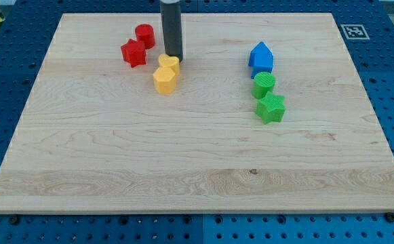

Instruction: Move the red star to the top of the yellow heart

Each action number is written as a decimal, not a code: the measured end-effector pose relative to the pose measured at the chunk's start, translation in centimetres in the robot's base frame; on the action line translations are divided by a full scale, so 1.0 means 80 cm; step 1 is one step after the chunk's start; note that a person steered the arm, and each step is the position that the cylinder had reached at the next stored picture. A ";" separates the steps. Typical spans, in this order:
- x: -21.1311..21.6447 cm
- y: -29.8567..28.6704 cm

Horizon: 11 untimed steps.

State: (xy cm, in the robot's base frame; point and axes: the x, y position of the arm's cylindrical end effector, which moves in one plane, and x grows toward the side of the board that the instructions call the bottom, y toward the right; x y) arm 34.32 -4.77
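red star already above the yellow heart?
No. The red star sits to the view's left of the yellow heart, beside the red cylinder.

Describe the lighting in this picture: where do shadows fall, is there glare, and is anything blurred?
Camera view: light is even and soft, with no glare on the wooden board. Each block, such as the red star and yellow heart, throws only a short, faint shadow at its base. The blocks are sharp; my tip sits just above the heart, and the rod is cut off by the view's top.
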 end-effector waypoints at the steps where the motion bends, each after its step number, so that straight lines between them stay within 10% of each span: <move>1: 0.025 0.000; 3: 0.026 0.003; 7: -0.187 -0.093; 11: -0.058 -0.142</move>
State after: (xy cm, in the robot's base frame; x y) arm 29.70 -16.10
